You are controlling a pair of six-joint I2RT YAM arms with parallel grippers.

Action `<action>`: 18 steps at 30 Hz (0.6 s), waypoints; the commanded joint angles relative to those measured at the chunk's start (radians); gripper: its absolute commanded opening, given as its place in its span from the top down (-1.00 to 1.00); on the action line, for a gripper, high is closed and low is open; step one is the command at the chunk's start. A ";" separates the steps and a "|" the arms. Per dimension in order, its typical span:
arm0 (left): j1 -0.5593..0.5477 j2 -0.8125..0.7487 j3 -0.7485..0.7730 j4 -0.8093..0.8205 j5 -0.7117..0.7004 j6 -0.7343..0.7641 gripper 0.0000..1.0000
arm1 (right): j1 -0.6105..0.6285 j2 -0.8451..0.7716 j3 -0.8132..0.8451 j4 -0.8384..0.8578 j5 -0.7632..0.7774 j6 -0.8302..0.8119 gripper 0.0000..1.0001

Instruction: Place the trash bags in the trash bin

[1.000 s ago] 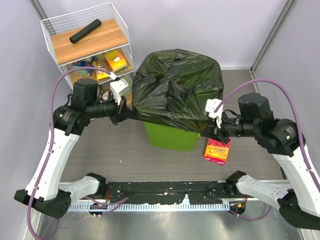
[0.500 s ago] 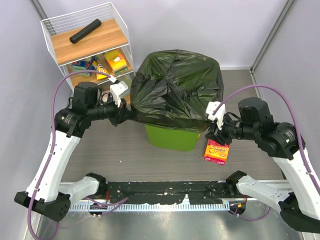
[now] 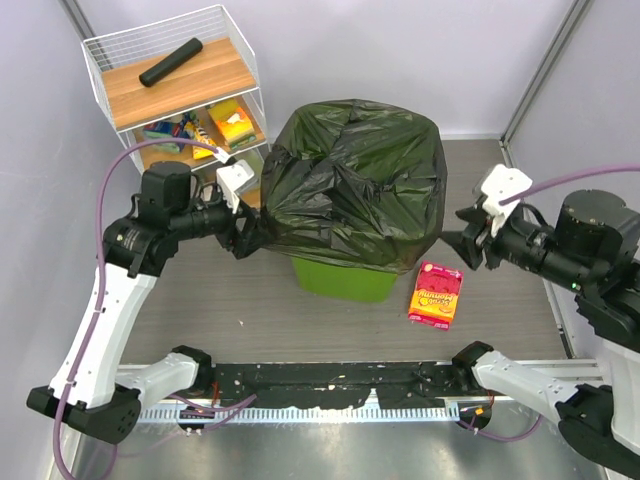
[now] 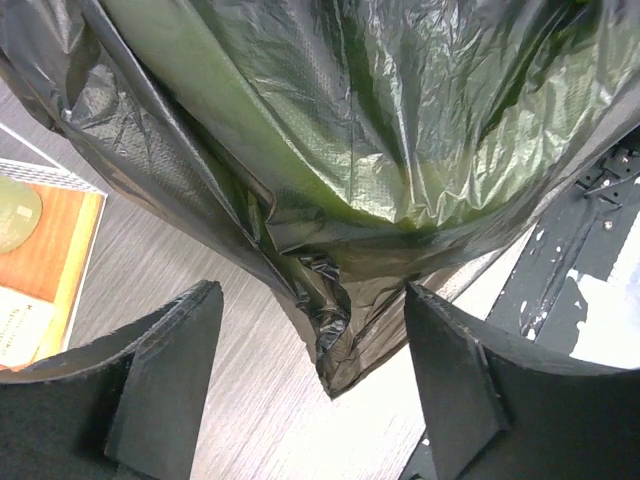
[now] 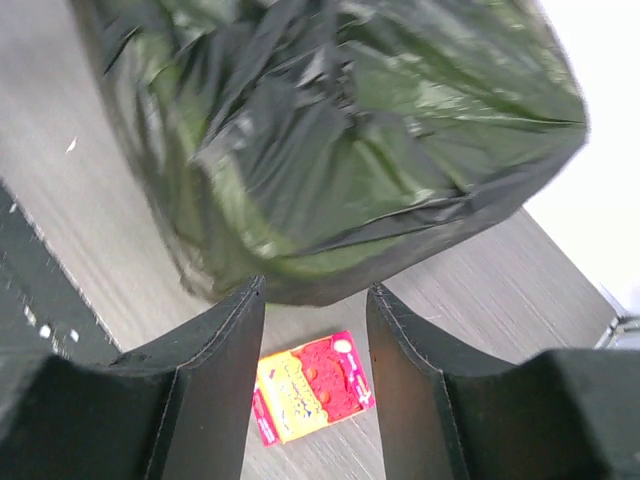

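**Bag draped over bin, both grippers spread and holding nothing**

Top view: the bag [image 3: 355, 180] sits in the centre of the frame. It is draped over the bin [image 3: 340, 278] and covers its mouth and upper walls, so only a strip of green shows below the bag's lower edge. The left gripper [image 3: 245, 235] is at the bag's lower left corner, right against the hanging plastic. The right gripper [image 3: 468, 240] is at centre right, apart from the bag's right side, with bare table [image 3: 200, 300] beneath it. A red packet [image 3: 436, 293] lies flat on the table, low and to the right of the bin. A wire shelf [image 3: 100, 50] stands in the upper left, with a black roll [image 3: 170, 61] on its top board.

Left wrist view: the left gripper [image 4: 312, 300] has its fingers [image 4: 165, 370] wide apart. A crumpled fold of the bag [image 4: 330, 150] hangs down into the gap, with floor visible on both sides of it, and neither pad clamps it. Green shows through the film above.

Right wrist view: the right gripper [image 5: 315, 290] has its fingers [image 5: 210, 380] parted, with nothing between them. The bag [image 5: 330, 140] fills the upper frame, clear of the tips. The packet [image 5: 310, 390] lies on the table, seen through the gap
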 commanded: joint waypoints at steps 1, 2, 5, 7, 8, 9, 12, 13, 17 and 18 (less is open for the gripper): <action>0.003 -0.038 0.046 0.016 -0.006 0.011 -0.60 | -0.038 0.103 0.064 0.103 0.133 0.141 -0.01; 0.003 -0.039 0.048 0.021 -0.009 0.011 -0.63 | -0.050 0.113 0.071 0.106 0.132 0.168 -0.01; 0.003 -0.050 0.056 0.034 -0.035 0.014 -0.68 | -0.101 0.132 0.082 0.136 0.151 0.216 -0.01; 0.003 -0.052 0.069 0.048 -0.071 0.011 -0.71 | -0.136 0.146 0.078 0.155 0.157 0.251 -0.01; 0.003 -0.052 0.083 0.056 -0.084 0.002 -0.72 | -0.158 0.149 0.076 0.162 0.151 0.271 -0.02; 0.003 -0.049 0.094 0.059 -0.096 -0.008 -0.72 | -0.168 0.158 0.070 0.169 0.149 0.282 -0.03; 0.011 -0.032 0.141 0.077 -0.092 -0.070 -0.73 | -0.242 0.170 0.061 0.186 0.072 0.338 -0.04; 0.023 -0.029 0.151 0.088 -0.072 -0.101 -0.73 | -0.257 0.179 0.059 0.189 0.053 0.349 -0.05; 0.081 0.020 0.192 0.114 0.011 -0.228 -0.74 | -0.348 0.193 0.053 0.212 -0.033 0.421 -0.07; 0.095 0.031 0.197 0.125 0.022 -0.239 -0.74 | -0.383 0.192 0.048 0.222 -0.067 0.434 -0.07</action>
